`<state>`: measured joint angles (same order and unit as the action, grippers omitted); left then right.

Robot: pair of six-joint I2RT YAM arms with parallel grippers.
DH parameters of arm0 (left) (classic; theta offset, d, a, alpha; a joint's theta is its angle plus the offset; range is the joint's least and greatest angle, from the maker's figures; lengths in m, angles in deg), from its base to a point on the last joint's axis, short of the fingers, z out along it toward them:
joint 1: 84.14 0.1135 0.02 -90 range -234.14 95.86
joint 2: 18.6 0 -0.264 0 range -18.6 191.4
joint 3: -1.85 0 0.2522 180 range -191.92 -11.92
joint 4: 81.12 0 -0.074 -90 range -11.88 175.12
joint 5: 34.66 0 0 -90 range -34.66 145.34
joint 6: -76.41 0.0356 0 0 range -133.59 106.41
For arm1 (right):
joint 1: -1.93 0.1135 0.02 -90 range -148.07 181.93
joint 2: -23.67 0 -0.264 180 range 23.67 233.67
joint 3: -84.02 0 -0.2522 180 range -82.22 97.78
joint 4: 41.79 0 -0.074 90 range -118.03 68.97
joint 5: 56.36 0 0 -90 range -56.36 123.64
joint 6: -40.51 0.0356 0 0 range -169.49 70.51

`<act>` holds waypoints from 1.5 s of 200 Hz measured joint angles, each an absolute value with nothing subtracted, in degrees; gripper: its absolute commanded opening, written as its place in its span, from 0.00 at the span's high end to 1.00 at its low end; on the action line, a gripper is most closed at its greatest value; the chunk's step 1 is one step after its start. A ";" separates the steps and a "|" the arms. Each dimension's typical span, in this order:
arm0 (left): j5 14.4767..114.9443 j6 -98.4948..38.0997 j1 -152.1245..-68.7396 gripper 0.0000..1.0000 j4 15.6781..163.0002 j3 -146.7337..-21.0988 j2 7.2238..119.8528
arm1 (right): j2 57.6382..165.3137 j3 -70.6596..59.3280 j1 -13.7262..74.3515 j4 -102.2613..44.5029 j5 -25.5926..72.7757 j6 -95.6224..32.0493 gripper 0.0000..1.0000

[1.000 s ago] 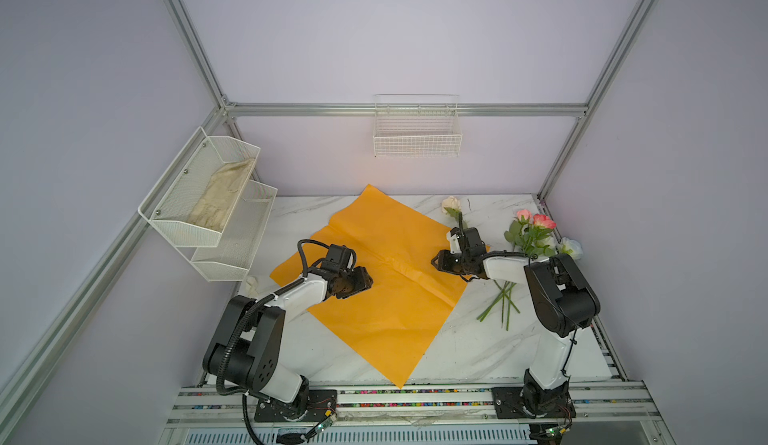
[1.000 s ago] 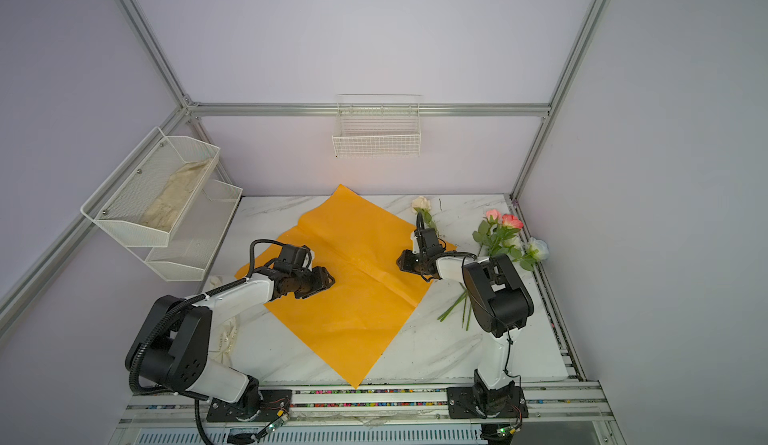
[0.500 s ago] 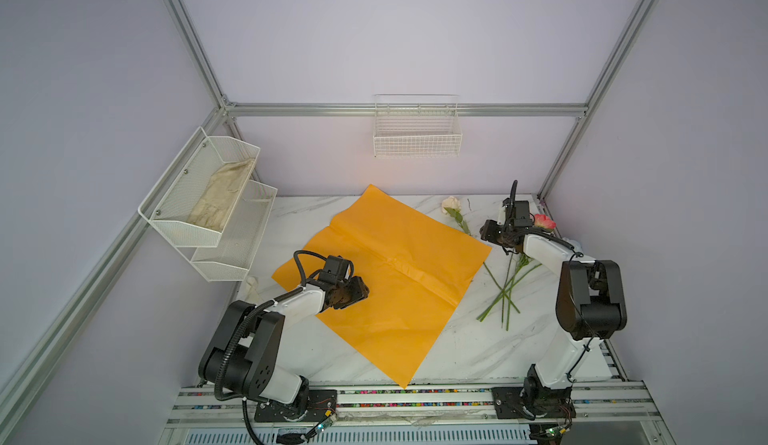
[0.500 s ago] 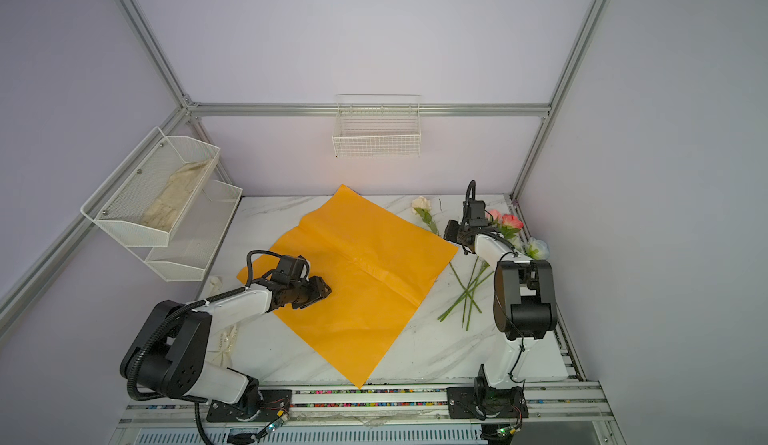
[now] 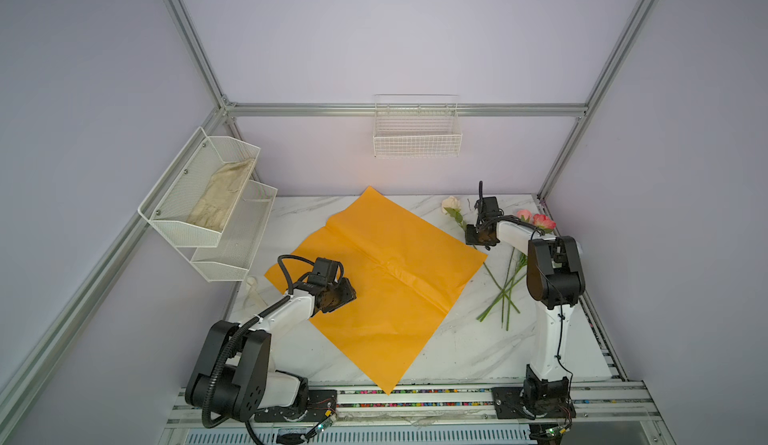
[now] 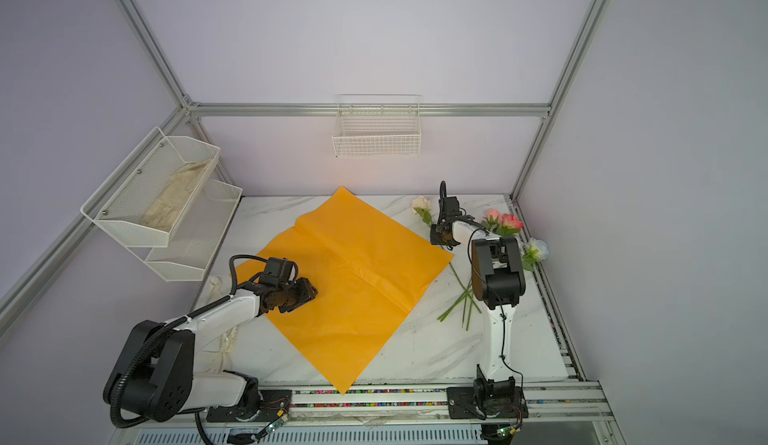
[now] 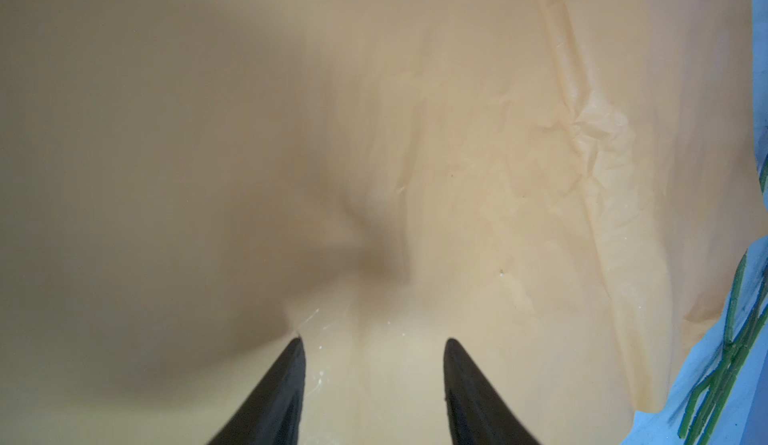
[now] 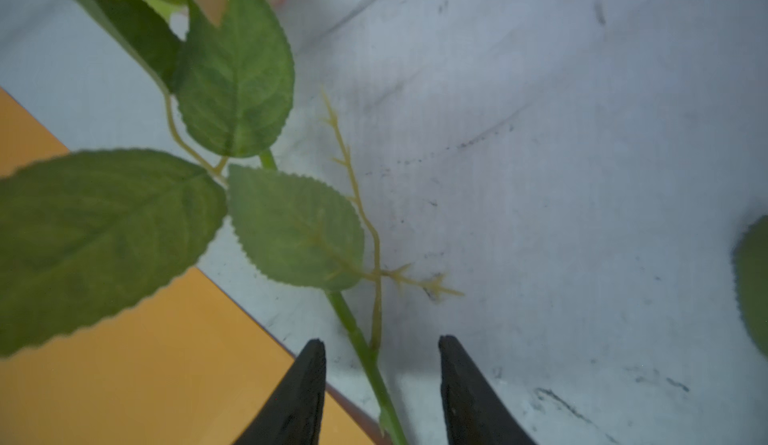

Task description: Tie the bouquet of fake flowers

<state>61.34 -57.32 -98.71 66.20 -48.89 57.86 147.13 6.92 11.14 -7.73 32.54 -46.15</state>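
Left gripper: my black two-fingered left gripper [image 7: 374, 341] sits low over the near-left part of the sheet. Its fingers are spread with nothing between them. Over the last second it has slid a little back toward its own base.
Wrapping paper: the large square sheet of orange wrapping paper [image 5: 395, 264] lies flat and creased on the white marble table [image 5: 457, 347]. It looks like a diamond in both top views, and only that gripper is over it. Its near corner has shifted slightly left and toward the front over the last second.
Bouquet: the bouquet of fake flowers [image 5: 505, 293] is not yet a bunch. It is loose roses on the table to the right of the sheet, their thin stems crossing near the right arm.
Right gripper: the black right gripper [image 8: 380, 341] is what changed. A second ago it was at the sheet's right edge, and half a second ago it was back by the pink heads. Now it is just beside that edge again, fingers apart astride the thin green stem [image 8: 357, 330] of the cream rose [image 5: 451, 204] — not pinching it.
Meaning: I judge I'm lined up to close on this stem and carry it onto the paper. Wrapping and tying are all still ahead.
Far flowers: two pink-red roses [image 5: 538, 220] lie beyond the right arm, and a white rose [image 6: 538, 249] lies by the table's right edge — unmoved, as far as I can tell.
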 measured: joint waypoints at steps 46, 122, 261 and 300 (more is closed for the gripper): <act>65.84 -54.65 -97.44 0.42 69.35 -48.01 53.77 | 149.04 9.20 12.52 -6.73 36.80 -47.27 0.87; 75.85 -44.70 -103.26 0.39 69.85 -57.52 70.28 | 143.09 8.56 12.32 -5.48 42.97 -49.26 1.00; 76.18 -50.82 -110.29 0.39 75.49 -67.36 83.17 | 108.32 -10.21 6.55 -19.76 17.61 -27.73 1.00; 76.03 -53.71 -112.48 0.36 78.14 -67.84 84.11 | 106.79 -18.39 7.60 -24.21 7.43 -19.95 1.00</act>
<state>76.03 -53.71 -112.48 78.14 -67.84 84.11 106.79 -18.39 7.60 -24.21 7.43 -19.95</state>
